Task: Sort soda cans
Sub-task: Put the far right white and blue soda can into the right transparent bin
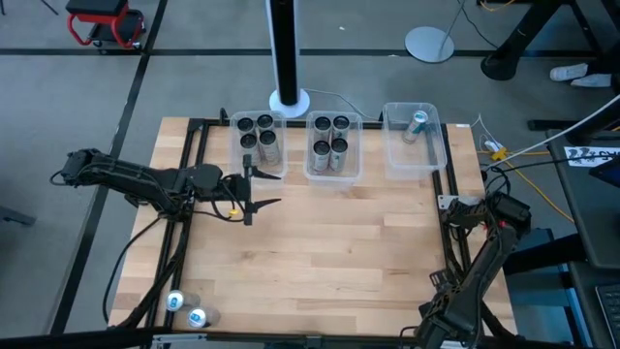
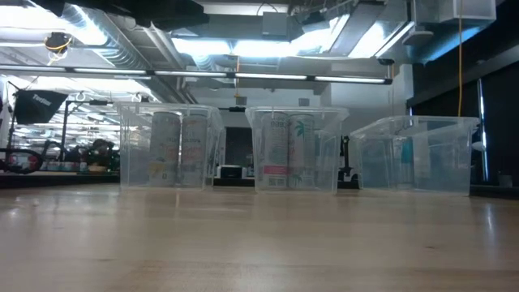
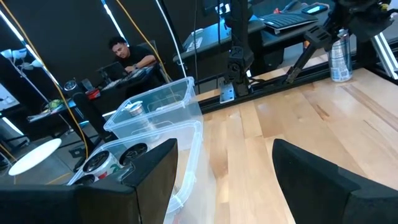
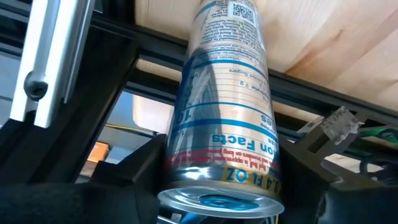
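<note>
right tool (image 4: pixel 217 180) clamped on soda can (image 4: pixel 227 106), left tool (image 3: pixel 221 180) open, empty

Three clear plastic bins (image 1: pixel 427 155) in a row along the far edge of a wooden table (image 1: pixel 329 252). Beyond: white round stand base (image 1: pixel 430 44), red stool (image 1: pixel 105 23) (upper left), seated person (image 3: pixel 129 56).

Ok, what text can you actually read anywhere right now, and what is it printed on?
"Facts" and "8.4 FL OZ": on the soda can between the right gripper fingers.
Its fine print and QR code: too small to read.
Labels on cans in the clear bins: blurred.
White tag beside the table: unreadable.
</note>
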